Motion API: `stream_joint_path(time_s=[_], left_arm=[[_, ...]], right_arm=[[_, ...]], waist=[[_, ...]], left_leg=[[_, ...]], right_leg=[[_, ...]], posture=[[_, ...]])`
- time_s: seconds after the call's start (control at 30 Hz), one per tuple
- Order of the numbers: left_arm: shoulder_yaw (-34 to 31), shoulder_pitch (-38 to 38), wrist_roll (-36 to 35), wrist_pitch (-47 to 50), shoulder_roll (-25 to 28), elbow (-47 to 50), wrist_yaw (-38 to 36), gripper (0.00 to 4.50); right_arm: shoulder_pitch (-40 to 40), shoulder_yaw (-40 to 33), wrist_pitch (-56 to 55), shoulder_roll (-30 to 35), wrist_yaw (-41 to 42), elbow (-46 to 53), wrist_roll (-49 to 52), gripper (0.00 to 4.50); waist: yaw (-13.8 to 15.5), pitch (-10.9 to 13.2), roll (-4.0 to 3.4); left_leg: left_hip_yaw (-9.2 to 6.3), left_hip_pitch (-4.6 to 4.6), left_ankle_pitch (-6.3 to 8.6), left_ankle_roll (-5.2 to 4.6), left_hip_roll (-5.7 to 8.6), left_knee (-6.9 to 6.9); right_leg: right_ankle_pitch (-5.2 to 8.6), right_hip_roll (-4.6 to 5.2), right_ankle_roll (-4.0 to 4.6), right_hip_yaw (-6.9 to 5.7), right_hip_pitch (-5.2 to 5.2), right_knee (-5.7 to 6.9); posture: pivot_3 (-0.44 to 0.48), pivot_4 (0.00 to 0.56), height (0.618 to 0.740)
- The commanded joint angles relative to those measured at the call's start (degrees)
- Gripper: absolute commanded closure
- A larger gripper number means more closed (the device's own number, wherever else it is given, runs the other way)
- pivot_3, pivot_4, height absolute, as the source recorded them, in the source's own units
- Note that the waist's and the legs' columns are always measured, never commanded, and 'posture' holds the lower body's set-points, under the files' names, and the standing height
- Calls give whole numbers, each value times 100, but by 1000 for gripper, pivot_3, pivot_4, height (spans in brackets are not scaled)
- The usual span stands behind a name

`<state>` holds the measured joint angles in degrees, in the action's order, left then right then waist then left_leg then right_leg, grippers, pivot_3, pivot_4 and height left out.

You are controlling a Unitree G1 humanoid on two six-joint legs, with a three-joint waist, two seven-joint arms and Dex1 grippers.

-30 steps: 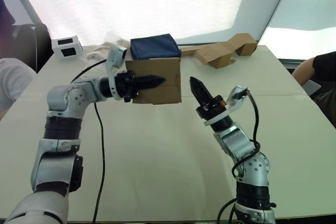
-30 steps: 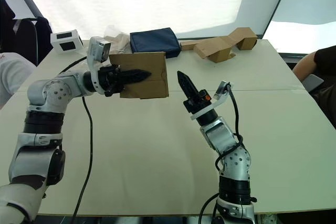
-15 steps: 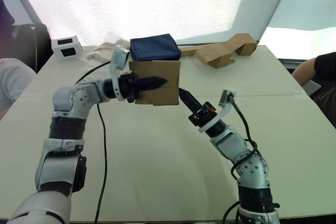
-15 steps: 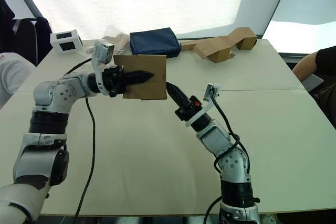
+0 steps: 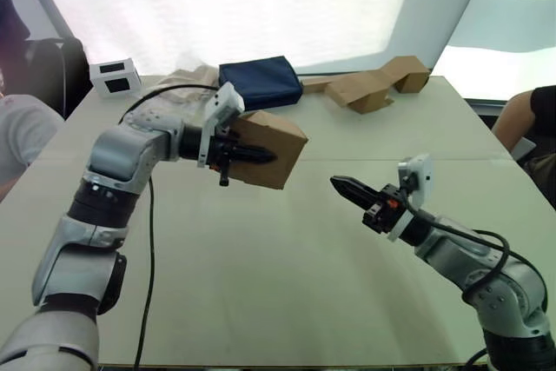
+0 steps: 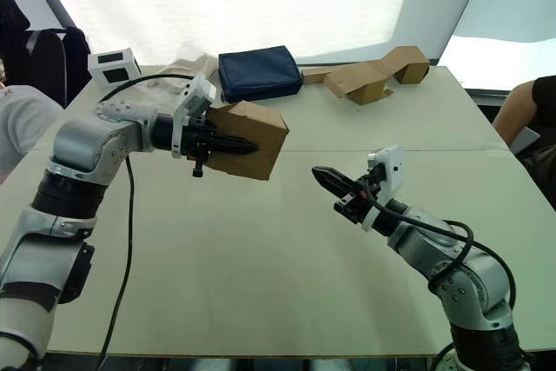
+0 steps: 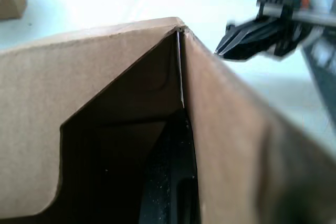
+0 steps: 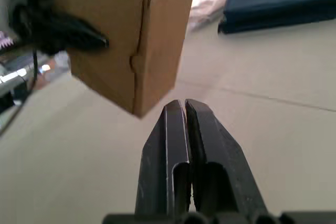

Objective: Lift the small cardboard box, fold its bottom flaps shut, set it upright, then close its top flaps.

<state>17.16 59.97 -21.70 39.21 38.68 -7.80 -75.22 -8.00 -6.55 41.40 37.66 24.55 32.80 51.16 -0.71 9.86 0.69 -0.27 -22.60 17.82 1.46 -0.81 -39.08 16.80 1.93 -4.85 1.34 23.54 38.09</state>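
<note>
The small cardboard box (image 5: 280, 147) hangs tilted above the table, held at its left end by my left gripper (image 5: 263, 157). One black finger lies along the box's outer wall and the other sits inside the open end (image 7: 170, 182), so the gripper is shut on that wall. In the right wrist view the far end of the box (image 8: 157, 45) has its flaps folded flat; I cannot tell which end this is. My right gripper (image 5: 335, 182) is shut and empty. It points at the box from the right, a short gap away and slightly lower.
A navy pouch (image 5: 259, 82) lies behind the box, with folded brown cardboard pieces (image 5: 373, 86) at the back right and a small white box with black panels (image 5: 115, 76) at the back left. A black cable (image 5: 143, 241) trails over the table (image 5: 261, 284). People sit at both table sides.
My left arm has swung the box out and tilted it. My right gripper has drawn back from the box's lower right corner, moving right and down, and now points left.
</note>
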Motion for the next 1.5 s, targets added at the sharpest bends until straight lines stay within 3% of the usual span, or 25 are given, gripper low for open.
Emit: stream_joint_path(time_s=[0.03, 0.2, 0.27, 0.47, 0.63, 0.73, 0.93, 1.03, 1.17, 1.27, 1.43, 1.5], left_arm=[[1025, 419, 1261, -1319, 411, 74, -816, 4500], [1885, 812, 2293, -1816, 356, -119, -1336, 4500], [2217, 903, 2407, -1447, 48, -61, -1603, 4500], [3156, 1204, 2346, -1312, -45, 27, -1728, 4500], [3021, 1379, 2380, -1158, -356, -201, -1728, 2995], [3125, 1703, 1809, -702, -300, -148, -1728, 1810], [3319, 2431, 329, 69, 60, -364, -1728, 1810], [3096, 2561, -65, 114, 240, -648, -1728, 1810], [1587, 2456, -502, 654, 19, -1225, -1381, 1810], [191, 1862, -678, 861, -77, -1149, 67, 2457], [-948, 491, -598, 1394, -14, -259, 1532, 4414], [-1429, -409, -540, 1096, 19, 260, 1989, 4467]], right_arm=[[287, 412, -67, 1064, 663, 744, -935, 4409], [609, 970, -184, 1828, 1115, 1195, -1721, 4409], [633, 1173, -235, 1896, 1141, 1309, -1987, 4409], [703, 1521, -240, 1869, 938, 1258, -2856, 4409], [829, 1727, -239, 1516, 789, 1243, -3165, 4500], [860, 1774, -252, 1377, 794, 1206, -3302, 4500], [618, 1638, -236, 1286, 1015, 1042, -3335, 4500], [517, 1405, -213, 1136, 1123, 1007, -3136, 4500], [393, 1284, -348, 925, 1076, 791, -3237, 4500], [126, 1328, -459, 396, 836, 297, -3283, 4500], [-187, 779, -822, -655, 436, -725, -3035, 4500], [-274, 717, -978, -884, 407, -1024, -3084, 4500]], waist=[[-15, 1, -3], [-2, 4, -2], [9, 6, 2], [-11, 10, 7], [9, 9, 6], [-12, 10, 7], [-22, 10, 7], [-27, 10, 4], [-1, 12, 8], [-21, 10, 6], [-47, 6, -1], [-36, 5, -3]], left_leg=[[1, 4, 1, -1, 2, 4], [-4, 11, 6, -12, -13, 2], [-4, 9, 7, -12, -14, -1], [-7, -2, 12, -21, -9, -7], [-15, 6, 11, -20, -12, -9], [-13, 2, 11, -21, -11, -9], [-13, 5, 11, -21, -12, -10], [-14, 8, 11, -21, -13, -10], [-14, 8, 11, -20, -13, -10], [-14, 2, 11, -21, -17, -14], [-12, 19, 6, -11, -25, -7], [-11, 18, 4, -7, -29, -12]], right_leg=[[1, -6, 1, 3, -1, -2], [5, -35, 11, 9, -3, 1], [5, -35, 11, 8, -3, 0], [8, -28, 3, 21, -6, -9], [8, -36, 5, 17, -9, 2], [9, -33, 4, 18, -8, -1], [8, -32, 3, 19, -8, 2], [9, -36, 4, 19, -8, 6], [9, -35, 4, 18, -7, 7], [8, -29, 3, 17, -6, 3], [8, -25, 2, 26, -8, 19], [8, -24, 3, 28, -5, 29]], posture=[[0, 150, 740], [0, 150, 740], [0, 150, 740], [0, 150, 740], [0, 150, 740], [0, 150, 740], [0, 150, 740], [0, 150, 740], [0, 150, 740], [0, 150, 740], [0, 150, 740], [0, 150, 740]])
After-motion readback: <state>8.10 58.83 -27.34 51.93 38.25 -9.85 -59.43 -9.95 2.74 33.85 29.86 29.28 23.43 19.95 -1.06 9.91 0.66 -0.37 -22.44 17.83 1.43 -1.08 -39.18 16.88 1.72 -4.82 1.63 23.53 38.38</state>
